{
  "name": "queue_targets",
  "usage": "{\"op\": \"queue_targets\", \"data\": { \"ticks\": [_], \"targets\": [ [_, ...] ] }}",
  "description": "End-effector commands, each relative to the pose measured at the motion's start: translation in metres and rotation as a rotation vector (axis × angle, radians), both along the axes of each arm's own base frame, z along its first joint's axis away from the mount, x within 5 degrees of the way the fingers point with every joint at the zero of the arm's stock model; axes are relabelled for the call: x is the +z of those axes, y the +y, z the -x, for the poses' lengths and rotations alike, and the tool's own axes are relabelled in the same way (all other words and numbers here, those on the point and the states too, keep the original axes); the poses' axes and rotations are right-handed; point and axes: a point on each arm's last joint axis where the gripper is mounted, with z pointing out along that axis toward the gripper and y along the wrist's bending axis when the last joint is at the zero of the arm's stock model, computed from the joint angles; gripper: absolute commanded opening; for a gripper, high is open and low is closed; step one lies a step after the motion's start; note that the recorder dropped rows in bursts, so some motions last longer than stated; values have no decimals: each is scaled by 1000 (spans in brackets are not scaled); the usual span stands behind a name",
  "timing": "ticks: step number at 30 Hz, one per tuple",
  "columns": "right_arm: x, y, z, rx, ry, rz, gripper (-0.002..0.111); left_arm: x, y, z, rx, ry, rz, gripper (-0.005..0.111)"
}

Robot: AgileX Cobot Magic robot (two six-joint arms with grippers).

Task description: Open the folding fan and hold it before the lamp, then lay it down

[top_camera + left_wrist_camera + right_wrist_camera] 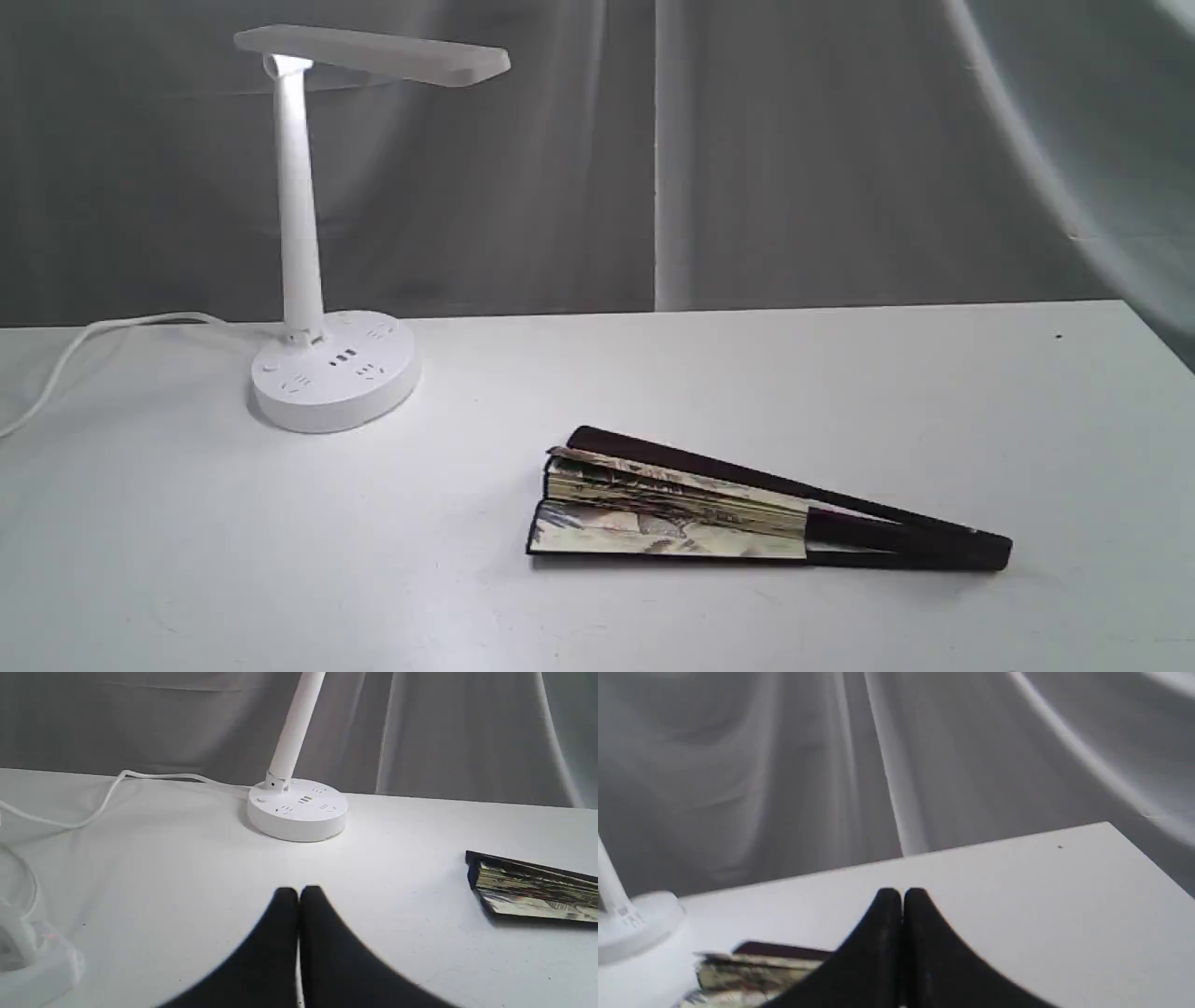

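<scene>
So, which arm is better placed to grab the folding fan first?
Right, probably. The folding fan lies right of centre in the exterior view, rib end pointing right, close by the shut right end effector. The left end effector, also shut, faces the lamp instead.

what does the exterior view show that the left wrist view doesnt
Only the exterior view: the lamp's flat head and the folding fan's whole length, down to its dark rib end. Only the left wrist view: the left gripper, shut and empty, and a blurred white object at the frame's edge. Both: the lamp's base and cord, the fan's painted leaf end, the white table.
</scene>
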Motion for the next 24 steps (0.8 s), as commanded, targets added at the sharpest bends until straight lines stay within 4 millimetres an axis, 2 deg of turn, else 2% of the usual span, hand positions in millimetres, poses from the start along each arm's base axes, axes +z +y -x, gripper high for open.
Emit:
{"op": "queue_targets", "data": {
  "ticks": [1, 4, 7, 11, 16, 18, 24],
  "targets": [
    [14, 1, 2, 26, -158, -91, 0, -1, 0, 0, -4, -1, -2, 0],
    [19, 2, 3, 32, -216, -92, 0, -1, 0, 0, -3, -2, -10, 0],
    [36, 1, 6, 29, -239, -67, 0, -1, 1, 0, -2, -10, -100, 0],
    [56, 2, -4, 17, -138, -36, 0, -1, 3, 0, 5, -18, -187, 0],
    [66, 4, -47, 12, 82, -22, 0, -1, 4, 0, 7, -20, -208, 0],
    [66, 6, -64, 13, 148, 3, 0, -1, 4, 0, 7, -20, -208, 0],
    [59, 14, -131, 69, 278, 171, 0, -1, 4, 0, 7, -20, -208, 0]
  ]
}}
